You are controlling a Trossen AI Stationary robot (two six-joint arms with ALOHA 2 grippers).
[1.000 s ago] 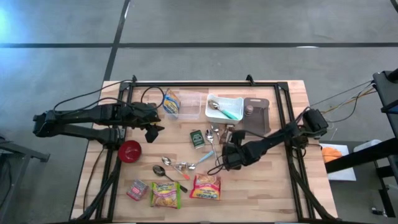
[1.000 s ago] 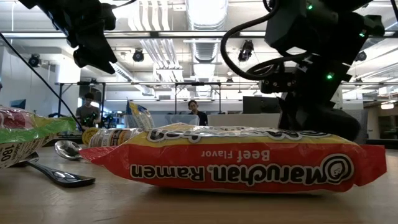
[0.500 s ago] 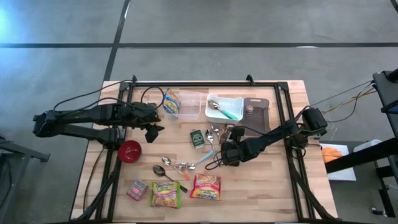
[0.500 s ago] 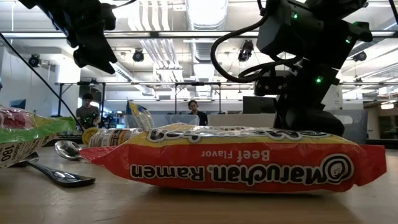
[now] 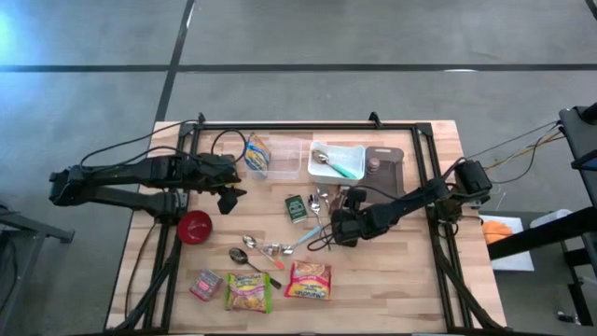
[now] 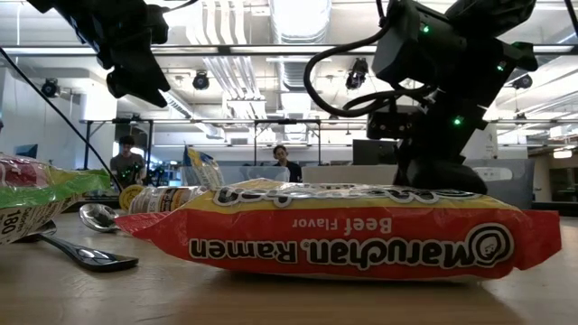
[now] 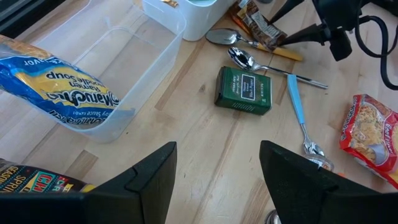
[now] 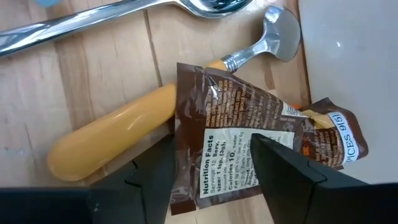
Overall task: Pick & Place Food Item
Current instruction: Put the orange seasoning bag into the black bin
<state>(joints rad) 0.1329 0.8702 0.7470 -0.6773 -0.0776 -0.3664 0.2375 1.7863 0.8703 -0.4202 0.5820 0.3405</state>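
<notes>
Currently the right gripper (image 8: 210, 180) hangs low over a brown snack packet (image 8: 249, 162), fingers parted and straddling its crumpled near end, nothing gripped yet. The packet lies flat on the table (image 5: 410, 271), partly over the yellow handle (image 8: 106, 140) of a utensil, with one end against a white bin (image 8: 348, 56). Risks, as judged: the fingers may close on the handle as well as the packet, since the two overlap right between them; thin film may fold or slip out if only the loose edge is pinched; a descent too deep would press fingertips into the wood. Around the right gripper: two spoons (image 8: 124, 15) just beyond the packet; in the high view a green box (image 5: 296, 207) beside it, a blue-handled spoon (image 5: 307, 235) near, and the white bin (image 5: 338, 161) holding utensils. Well apart: a clear tub (image 7: 134, 68) holding a blue-and-yellow noodle bag (image 7: 56, 93), a red bowl (image 5: 195, 225), and ramen packs (image 5: 309, 280) at the table's near edge. The left gripper (image 7: 217, 168) waits aloft beside the clear tub, fingers apart, empty. Obstruction: chiefly the cutlery crowding the packet, little free margin on either side.
</notes>
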